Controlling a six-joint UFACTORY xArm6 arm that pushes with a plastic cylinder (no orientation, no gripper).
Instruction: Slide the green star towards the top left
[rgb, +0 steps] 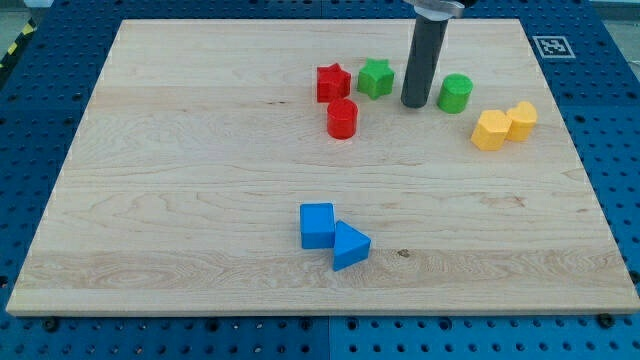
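My tip (414, 104) beside green star (376, 77)

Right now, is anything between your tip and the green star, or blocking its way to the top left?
Nothing between my tip and the green star block. The red star block sits just left of it, partly in the path.

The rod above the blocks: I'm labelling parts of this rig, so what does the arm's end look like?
It is a plain, straight, dark grey cylinder with a matte surface and no markings or cables on it. At the view's top it enters a wider black collar with a pale band above. My tip is the flat lower end, the same width as the shaft. No hand or fingers show.
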